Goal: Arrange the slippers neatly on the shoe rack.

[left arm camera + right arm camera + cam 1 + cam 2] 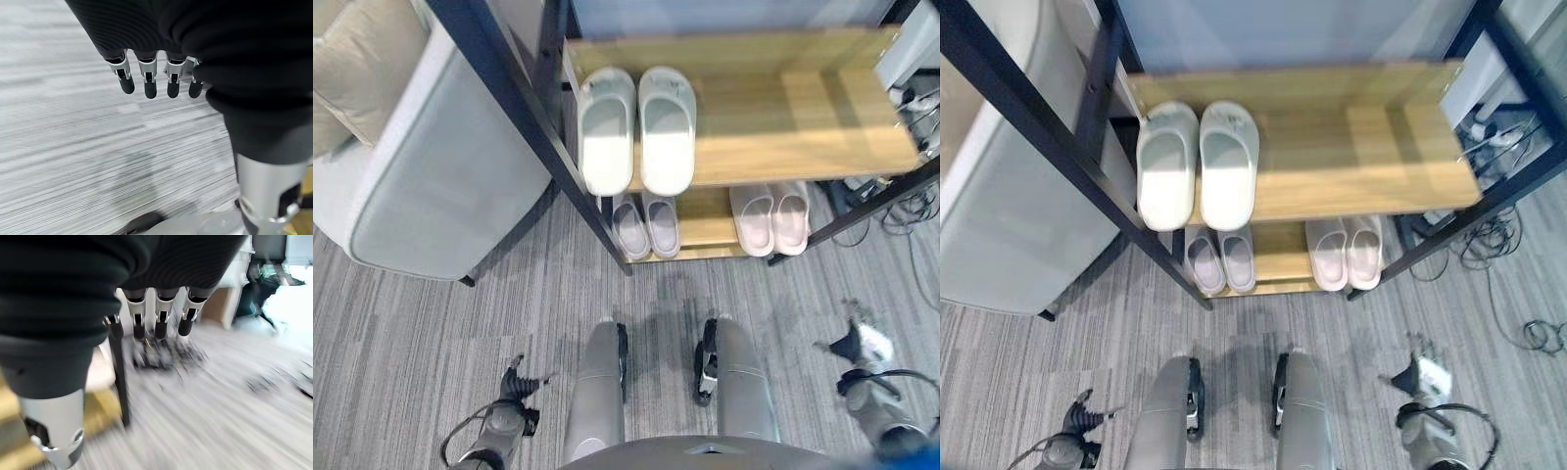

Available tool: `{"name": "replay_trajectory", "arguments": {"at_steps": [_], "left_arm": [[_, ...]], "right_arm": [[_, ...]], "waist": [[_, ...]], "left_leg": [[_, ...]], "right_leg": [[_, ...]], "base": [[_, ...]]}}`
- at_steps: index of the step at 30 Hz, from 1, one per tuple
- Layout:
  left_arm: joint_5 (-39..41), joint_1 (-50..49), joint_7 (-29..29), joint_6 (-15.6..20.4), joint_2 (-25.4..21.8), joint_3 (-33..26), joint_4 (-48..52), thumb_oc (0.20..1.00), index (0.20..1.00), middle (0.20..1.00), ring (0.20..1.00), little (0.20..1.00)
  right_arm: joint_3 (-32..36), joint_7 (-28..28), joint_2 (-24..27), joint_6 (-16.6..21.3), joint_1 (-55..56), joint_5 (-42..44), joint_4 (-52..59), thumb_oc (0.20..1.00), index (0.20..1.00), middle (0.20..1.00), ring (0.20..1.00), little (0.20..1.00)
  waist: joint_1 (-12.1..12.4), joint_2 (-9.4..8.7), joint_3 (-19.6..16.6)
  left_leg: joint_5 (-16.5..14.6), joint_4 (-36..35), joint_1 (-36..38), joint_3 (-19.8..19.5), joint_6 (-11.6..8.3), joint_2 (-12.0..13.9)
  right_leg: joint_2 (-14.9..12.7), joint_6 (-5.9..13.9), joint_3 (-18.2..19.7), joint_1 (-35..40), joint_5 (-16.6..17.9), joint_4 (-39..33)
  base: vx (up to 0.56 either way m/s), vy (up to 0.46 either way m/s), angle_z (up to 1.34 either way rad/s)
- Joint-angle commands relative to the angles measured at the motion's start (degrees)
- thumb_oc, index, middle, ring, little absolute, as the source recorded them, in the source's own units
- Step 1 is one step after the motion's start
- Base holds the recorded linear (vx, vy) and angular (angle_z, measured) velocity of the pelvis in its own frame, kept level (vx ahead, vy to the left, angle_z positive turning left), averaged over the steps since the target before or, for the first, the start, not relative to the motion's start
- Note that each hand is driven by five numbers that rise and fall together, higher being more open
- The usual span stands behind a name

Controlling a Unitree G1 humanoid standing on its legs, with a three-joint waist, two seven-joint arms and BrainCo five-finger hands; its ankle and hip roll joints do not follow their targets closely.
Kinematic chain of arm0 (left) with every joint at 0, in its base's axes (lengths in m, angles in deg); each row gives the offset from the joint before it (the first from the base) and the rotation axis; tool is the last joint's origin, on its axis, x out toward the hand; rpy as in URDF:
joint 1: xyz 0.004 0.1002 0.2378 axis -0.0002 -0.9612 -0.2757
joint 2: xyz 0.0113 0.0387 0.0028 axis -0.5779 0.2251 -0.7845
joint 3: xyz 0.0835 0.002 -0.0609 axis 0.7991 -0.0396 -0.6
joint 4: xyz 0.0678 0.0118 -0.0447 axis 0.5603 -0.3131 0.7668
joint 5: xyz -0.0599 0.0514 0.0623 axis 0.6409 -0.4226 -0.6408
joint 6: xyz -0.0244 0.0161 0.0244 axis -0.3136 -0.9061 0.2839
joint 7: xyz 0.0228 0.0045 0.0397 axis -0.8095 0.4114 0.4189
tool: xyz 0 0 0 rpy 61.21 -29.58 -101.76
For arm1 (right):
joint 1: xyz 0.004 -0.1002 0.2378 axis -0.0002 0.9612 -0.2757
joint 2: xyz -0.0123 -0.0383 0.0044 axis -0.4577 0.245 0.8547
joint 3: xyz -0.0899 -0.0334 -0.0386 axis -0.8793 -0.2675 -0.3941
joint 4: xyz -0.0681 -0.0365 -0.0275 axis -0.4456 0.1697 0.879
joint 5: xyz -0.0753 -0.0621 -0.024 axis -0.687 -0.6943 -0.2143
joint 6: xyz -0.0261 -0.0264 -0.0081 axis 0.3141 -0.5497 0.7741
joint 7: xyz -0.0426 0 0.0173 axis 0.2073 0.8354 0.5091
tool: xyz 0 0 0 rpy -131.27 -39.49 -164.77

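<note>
**Both robot hands hang empty over the carpet; six slippers sit on the rack**

Nearest in the left eye view, the left robot hand (514, 384) hangs low at the left over the grey carpet (431, 333), and the right robot hand (862, 345) hangs low at the right, blurred. Beyond stands the shoe rack (783, 108). Its top shelf carries one pair of white slippers (636, 127) side by side at the left end, heels past the front edge. On the lower shelf, two pairs are partly hidden under the top board: lilac slippers (646, 225) at the left, pink slippers (773, 217) at the right. An armchair (431, 166), cut off by the frame, stands left of the rack.

Seen from the left wrist, the left robot hand's fingers (149, 83) hang relaxed, holding nothing, carpet below.

Seen from the right wrist, the right robot hand's fingers (161, 318) also hang loose and empty; everything past them is smeared, though a dark rack leg (120, 377) can be made out.
</note>
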Motion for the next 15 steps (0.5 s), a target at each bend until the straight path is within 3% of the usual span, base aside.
{"name": "replay_trajectory", "arguments": {"at_steps": [1,4,6,11,15], "left_arm": [[-2.4,-0.8,-2.6,-1.4,2.6,-1.6,-3.5,1.0,1.0,1.0,1.0,1.0],[-4.3,-3.9,-6.9,-3.7,4.8,-2.9,-6.5,1.0,1.0,1.0,1.0,1.0],[-7.1,-4.8,-7.1,-4.2,5.6,-2.3,-8.0,1.0,1.0,1.0,1.0,1.0],[-10.3,-5.6,-6.6,-4.4,6.7,-1.0,-9.4,1.0,1.0,1.0,1.0,1.0],[-12.6,-2.3,-6.8,-6.6,7.0,-1.1,-12.0,1.0,1.0,1.0,1.0,1.0]], "right_arm": [[5.3,-6.7,-0.8,-1.3,2.1,12.9,-0.8,1.0,1.0,1.0,1.0,1.0],[13.3,-14.7,-3.4,-1.8,6.5,23.6,-10.2,1.0,1.0,1.0,1.0,1.0],[13.2,-17.1,-4.5,-1.7,7.6,23.4,-10.5,1.0,1.0,1.0,1.0,1.0],[11.9,-19.7,-6.6,-1.3,8.6,24.7,-9.8,1.0,1.0,1.0,1.0,1.0],[9.5,-21.5,-8.9,-1.7,9.7,25.0,-9.7,1.0,1.0,1.0,1.0,1.0]], "waist": [[0.6,-0.97,3.4],[0.3,-1.15,-1.3],[0.1,-0.77,-3.5],[0.4,0.0,-6.1],[0.1,-0.14,-8.3]], "left_leg": [[11.5,-9.5,5.4,-3.4,1.75,0.4],[18.9,-33.1,25.1,-1.6,0.43,0.7],[22.0,-43.7,32.2,-0.5,-0.06,0.4],[27.6,-56.9,41.2,0.2,-1.02,0.1],[29.5,-64.7,46.6,1.1,-1.28,0.3]], "right_leg": [[-1.3,4.0,1.4,6.7,10.9,-10.2],[-0.1,6.06,-1.4,26.1,18.0,-31.3],[0.9,7.08,-1.9,31.5,21.4,-39.5],[2.4,7.98,-2.9,39.3,26.3,-52.2],[3.1,8.21,-2.6,44.7,28.6,-60.2]], "base": [[0.24,-0.038,0.34],[0.28,-0.044,0.14],[0.15,-0.031,0.03],[0.04,-0.011,-0.11],[0.07,-0.043,0.02]]}}
